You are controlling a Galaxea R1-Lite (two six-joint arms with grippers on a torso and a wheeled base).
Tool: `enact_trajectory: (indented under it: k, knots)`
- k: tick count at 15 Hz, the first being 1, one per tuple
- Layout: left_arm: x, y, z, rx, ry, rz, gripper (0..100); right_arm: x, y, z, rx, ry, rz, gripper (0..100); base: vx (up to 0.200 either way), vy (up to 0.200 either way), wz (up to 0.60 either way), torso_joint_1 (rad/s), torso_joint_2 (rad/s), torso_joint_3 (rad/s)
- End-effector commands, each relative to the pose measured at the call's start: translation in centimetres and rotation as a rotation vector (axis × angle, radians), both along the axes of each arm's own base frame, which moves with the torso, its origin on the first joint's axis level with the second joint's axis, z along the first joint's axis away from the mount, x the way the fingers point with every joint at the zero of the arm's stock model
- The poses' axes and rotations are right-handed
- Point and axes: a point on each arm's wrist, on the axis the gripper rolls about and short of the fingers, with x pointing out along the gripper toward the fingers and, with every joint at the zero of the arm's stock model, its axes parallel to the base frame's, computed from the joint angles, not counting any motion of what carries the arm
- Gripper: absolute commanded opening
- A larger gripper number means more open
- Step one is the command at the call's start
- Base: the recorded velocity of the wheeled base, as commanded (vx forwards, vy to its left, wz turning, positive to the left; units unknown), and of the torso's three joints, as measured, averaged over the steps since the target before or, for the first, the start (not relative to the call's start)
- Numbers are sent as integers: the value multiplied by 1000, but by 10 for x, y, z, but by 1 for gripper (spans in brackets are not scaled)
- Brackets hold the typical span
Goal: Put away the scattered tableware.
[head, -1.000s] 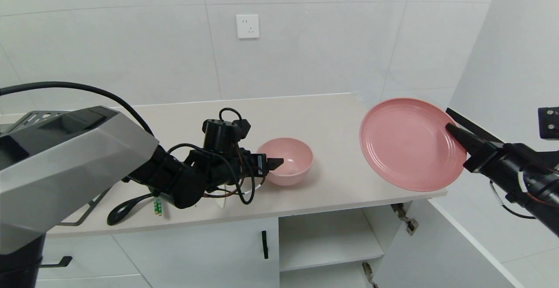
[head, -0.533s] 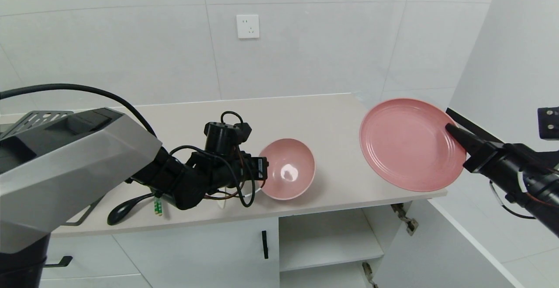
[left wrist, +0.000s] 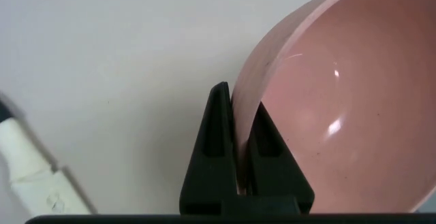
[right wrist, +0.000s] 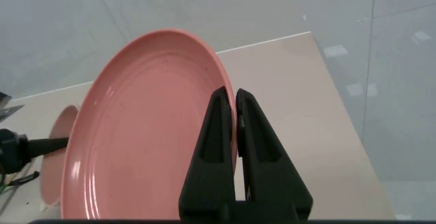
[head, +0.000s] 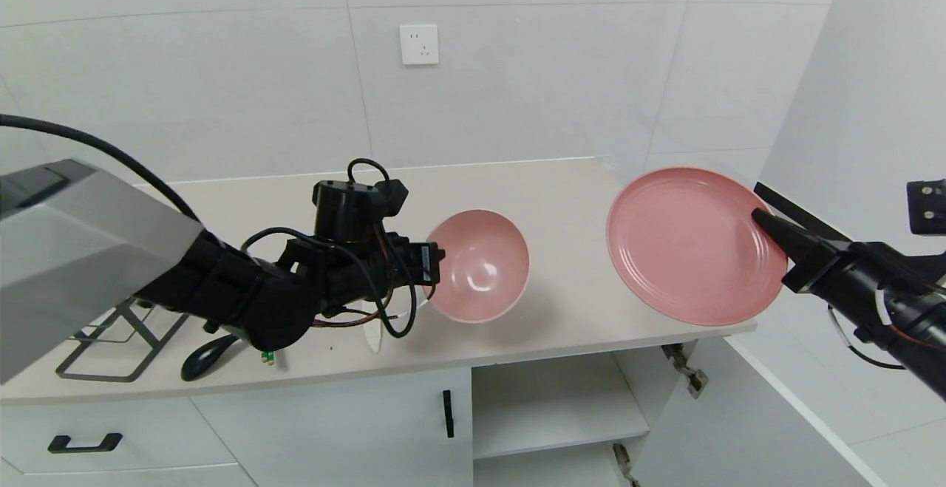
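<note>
Bowl (head: 480, 269) pink, glossy, deep round; plate (head: 687, 243) pink, flat, ridged rim

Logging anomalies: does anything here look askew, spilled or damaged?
Nothing spilled or damaged. The pink bowl is tipped steeply, its rim clamped in the left tool, and the pink plate is held tilted by the right tool.

Left arm (head: 244, 298) black, grey angular shell (head: 81, 250); looped black cables (head: 44, 127) (one thick, arcing); tapered black fingers (left wrist: 218, 149).
</note>
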Motion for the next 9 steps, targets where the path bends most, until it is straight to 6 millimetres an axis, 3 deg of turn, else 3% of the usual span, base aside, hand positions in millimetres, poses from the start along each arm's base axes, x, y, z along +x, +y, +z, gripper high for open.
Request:
enact_trajectory:
  k: [1, 3, 5, 9]
  knots:
    - [-48, 26, 38, -36, -55, -13, 0, 0, 0, 1, -2, -6, 23, 0, 0, 0, 0, 0, 0, 0]
    - [-68, 38, 48, -53, -86, -17, 0, 0, 1, 2, -2, -12, 32, 0, 0, 0, 0, 0, 0, 0]
    - [-105, 57, 61, -114, -186, -26, 0, -2, 8, 2, -3, -9, 64, 0, 0, 0, 0, 0, 0, 0]
    - [-153, 81, 49, -183, -304, -42, 0, -9, 24, 14, 6, -64, 138, 0, 0, 0, 0, 0, 0, 0]
